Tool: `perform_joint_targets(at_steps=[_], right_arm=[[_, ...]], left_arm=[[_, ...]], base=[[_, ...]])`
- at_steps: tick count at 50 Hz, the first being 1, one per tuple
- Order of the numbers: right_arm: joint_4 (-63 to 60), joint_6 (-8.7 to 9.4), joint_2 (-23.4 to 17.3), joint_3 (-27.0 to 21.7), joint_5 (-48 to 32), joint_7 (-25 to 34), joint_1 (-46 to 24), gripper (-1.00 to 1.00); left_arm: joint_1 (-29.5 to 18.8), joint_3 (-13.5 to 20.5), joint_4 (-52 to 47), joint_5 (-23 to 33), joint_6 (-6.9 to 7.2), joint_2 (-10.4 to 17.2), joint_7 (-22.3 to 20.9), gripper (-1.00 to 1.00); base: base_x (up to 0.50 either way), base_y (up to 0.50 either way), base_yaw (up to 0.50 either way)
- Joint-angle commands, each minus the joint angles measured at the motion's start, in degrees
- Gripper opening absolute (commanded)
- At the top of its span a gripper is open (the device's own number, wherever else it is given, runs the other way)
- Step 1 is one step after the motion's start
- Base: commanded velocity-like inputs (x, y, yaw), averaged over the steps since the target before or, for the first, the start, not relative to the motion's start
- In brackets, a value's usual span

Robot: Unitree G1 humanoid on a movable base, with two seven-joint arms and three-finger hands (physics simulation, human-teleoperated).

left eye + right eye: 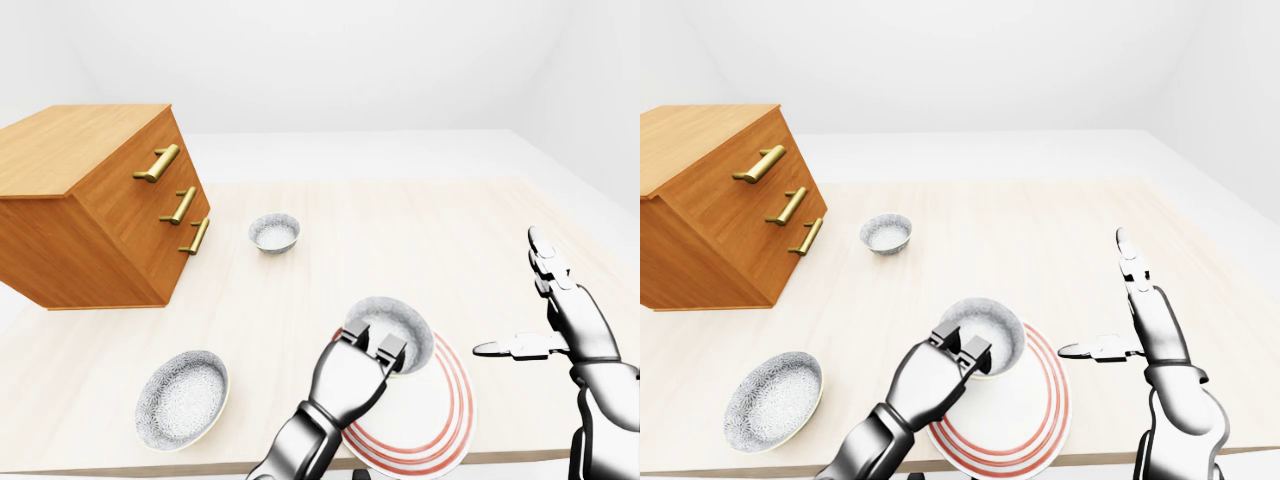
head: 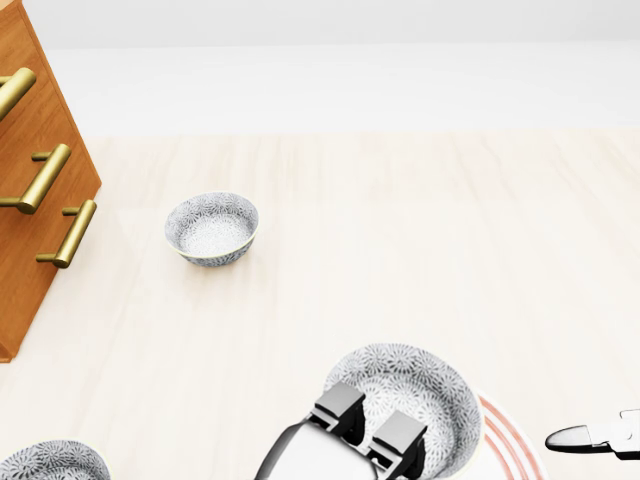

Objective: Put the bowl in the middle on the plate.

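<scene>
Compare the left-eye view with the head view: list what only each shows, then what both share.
Left-eye only: the whole red-ringed plate, the whole open right hand, the chest's top, the entire lower-left bowl. Head only: nothing new, merely a closer look into the middle bowl. Both: the left hand gripping the middle bowl's rim over the plate's rim, the far bowl, the chest's brass handles.

Free tabletop (image 1: pixel 430 230) fills the right and upper middle of the left-eye view, a broad lane between the far bowl (image 1: pixel 274 232) and the right robot hand (image 1: pixel 565 320), fingers spread. Obstacles: drawer chest (image 1: pixel 90 215) at left, handles (image 1: pixel 181 205) jutting; near bowl (image 1: pixel 182 397) bottom left; left robot hand (image 1: pixel 355 375) clasping the middle bowl (image 1: pixel 400 322) over the plate (image 1: pixel 440 420) at bottom centre.
</scene>
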Motion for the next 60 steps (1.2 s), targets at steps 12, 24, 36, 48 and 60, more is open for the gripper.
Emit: perform_joint_targets(at_steps=[12,24,36,48,60], right_arm=[[0.4,0.00,-0.1,0.0,0.2,-0.2,0.0,1.00],[-0.2,0.00,0.0,-0.1,0.1,0.1,0.1,1.00],[-0.2,0.00,0.0,0.0,0.0,0.0,0.0,1.00],[-0.9,0.00,-0.1,0.0,-0.2,0.3,-0.1,1.00],[-0.5,0.00,0.0,0.1,-0.3,0.2,0.0,1.00]], left_arm=[[-0.2,-0.8,1.2,2.7,0.00,-0.1,2.3,-1.00],[-0.1,-1.6,3.3,3.1,0.00,-0.3,3.7,-1.00],[-0.3,-1.9,4.7,2.7,0.00,-0.4,4.7,-1.00],[-0.4,-1.6,6.2,2.5,0.00,-0.5,5.6,-1.00],[0.2,-1.9,6.3,2.0,0.00,-0.4,6.0,-1.00]], base=[[0.00,0.00,0.00],[0.00,0.00,0.00],[0.00,0.00,0.00],[0.00,0.00,0.00],[0.00,0.00,0.00]])
